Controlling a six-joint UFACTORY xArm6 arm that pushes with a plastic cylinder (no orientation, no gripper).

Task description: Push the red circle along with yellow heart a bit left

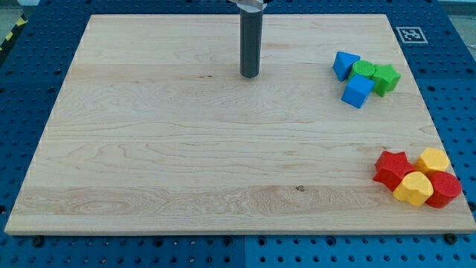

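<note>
Eight blocks on one wooden board (186, 164), in two clusters, both at the view's right.

Item 1, lower-right cluster: red star (391, 168), yellow hexagon-like block (433, 160), yellow heart (413, 189), red circle (445, 189). All four are packed touching. The red circle sits at the board's right edge, with the yellow heart pressed against its left side; the red star lies up and left of the heart, the second yellow block above the pair.

Item 2, upper-right cluster: two blue blocks (344, 64) and (358, 90), shapes unclear but blocky; green circle (364, 70); green star (385, 77). Touching one another, well apart from item 1.

Item 3, my tip (249, 75): the rod's lower end, resting on the board near the view's top, centre. No fingers are fitted, so there is nothing to spread or pinch; it touches no block.

Governing relation: the red circle and yellow heart lie far down and to the view's right of my tip, and the push must run toward the view's left. The tip is therefore on the wrong side. Judged need: travel round the cluster to the circle's right face, where very little board remains, then press left so the circle drives the heart ahead of it. Risk: the red star may be carried along.
</note>
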